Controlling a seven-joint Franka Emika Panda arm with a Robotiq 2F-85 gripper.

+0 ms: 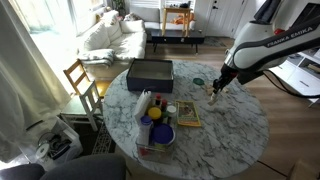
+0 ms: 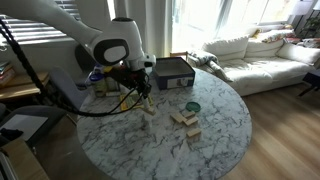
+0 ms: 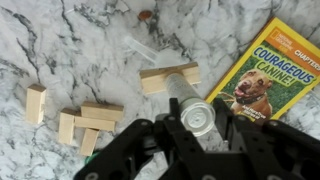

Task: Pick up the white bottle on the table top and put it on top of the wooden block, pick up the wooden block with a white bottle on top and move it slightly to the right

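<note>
In the wrist view my gripper (image 3: 197, 120) is opening around the white bottle (image 3: 192, 108), whose round cap faces the camera. The bottle's far end is over the pale tan wooden block (image 3: 168, 77), which lies on the white marble table top (image 3: 70, 50). I cannot tell whether the bottle touches the block. In both exterior views the gripper (image 1: 215, 90) (image 2: 145, 98) hangs low over the table top (image 1: 235, 130) (image 2: 225, 125), with the block (image 2: 148, 112) just under it. The bottle shows below the fingers in those views.
Several more tan blocks (image 3: 85, 122) (image 2: 186, 122) lie grouped nearby. A yellow dog book (image 3: 265, 75) (image 1: 187, 114) lies beside the gripper. A dark box (image 1: 150, 72) (image 2: 173, 72), a green disc (image 1: 198, 82) (image 2: 192, 106) and a caddy with a blue-lidded container (image 1: 160, 133) stand on the table.
</note>
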